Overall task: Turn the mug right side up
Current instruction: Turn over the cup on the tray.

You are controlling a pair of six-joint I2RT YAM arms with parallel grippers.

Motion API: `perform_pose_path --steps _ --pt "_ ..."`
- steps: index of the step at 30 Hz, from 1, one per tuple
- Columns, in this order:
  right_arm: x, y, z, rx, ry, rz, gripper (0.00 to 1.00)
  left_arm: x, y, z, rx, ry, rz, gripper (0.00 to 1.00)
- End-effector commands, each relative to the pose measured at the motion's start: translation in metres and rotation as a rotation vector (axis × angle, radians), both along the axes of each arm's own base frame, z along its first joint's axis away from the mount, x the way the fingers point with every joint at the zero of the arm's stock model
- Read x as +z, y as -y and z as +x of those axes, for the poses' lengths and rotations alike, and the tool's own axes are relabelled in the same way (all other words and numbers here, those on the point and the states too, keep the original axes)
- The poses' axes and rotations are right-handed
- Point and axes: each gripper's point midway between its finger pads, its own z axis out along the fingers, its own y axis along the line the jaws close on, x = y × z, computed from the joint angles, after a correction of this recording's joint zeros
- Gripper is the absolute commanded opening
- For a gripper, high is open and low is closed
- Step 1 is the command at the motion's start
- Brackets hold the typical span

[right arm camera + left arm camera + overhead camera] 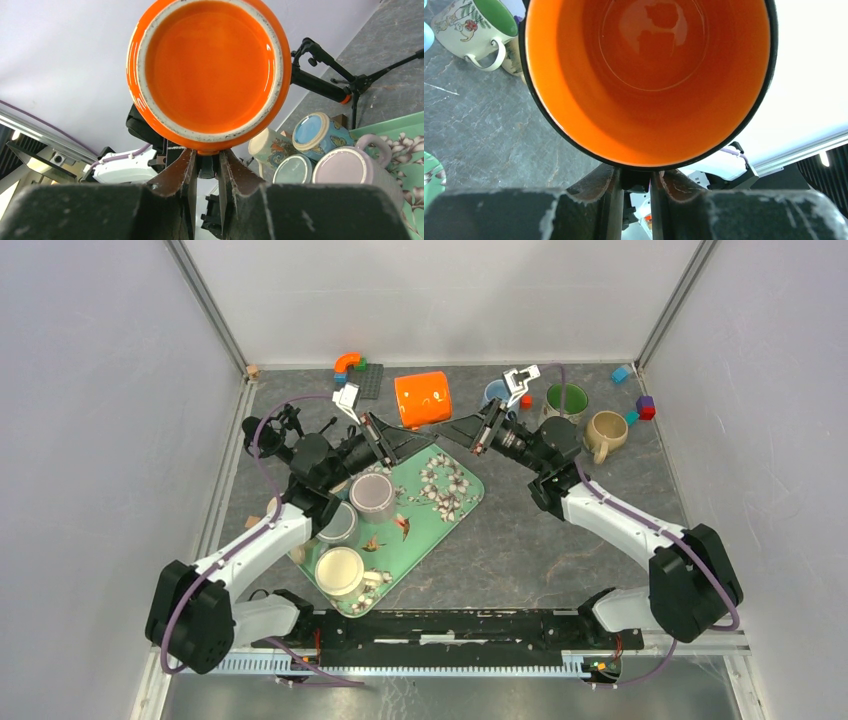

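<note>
Orange mug [422, 398] sideways, mugs [372, 492] on floral tray [455, 495]

Bright orange mug [422, 398], thin black lip. Mint-green tray [452, 490], white blossom print. Dark grey tabletop [520, 540], pale stone-like veins.
</note>
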Motion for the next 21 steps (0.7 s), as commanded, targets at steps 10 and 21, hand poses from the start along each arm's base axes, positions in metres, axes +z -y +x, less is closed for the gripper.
perform_pose_path --steps 10,21 --pt "-0.036 0.026 0.018 -0.223 0.125 -0.329 0.70 0.014 0.003 0.007 0.100 0.106 0.128 0.02" --pt "-0.056 0.103 0.026 -0.564 0.145 -0.646 0.98 -0.025 0.034 0.033 0.146 0.055 0.328 0.02"
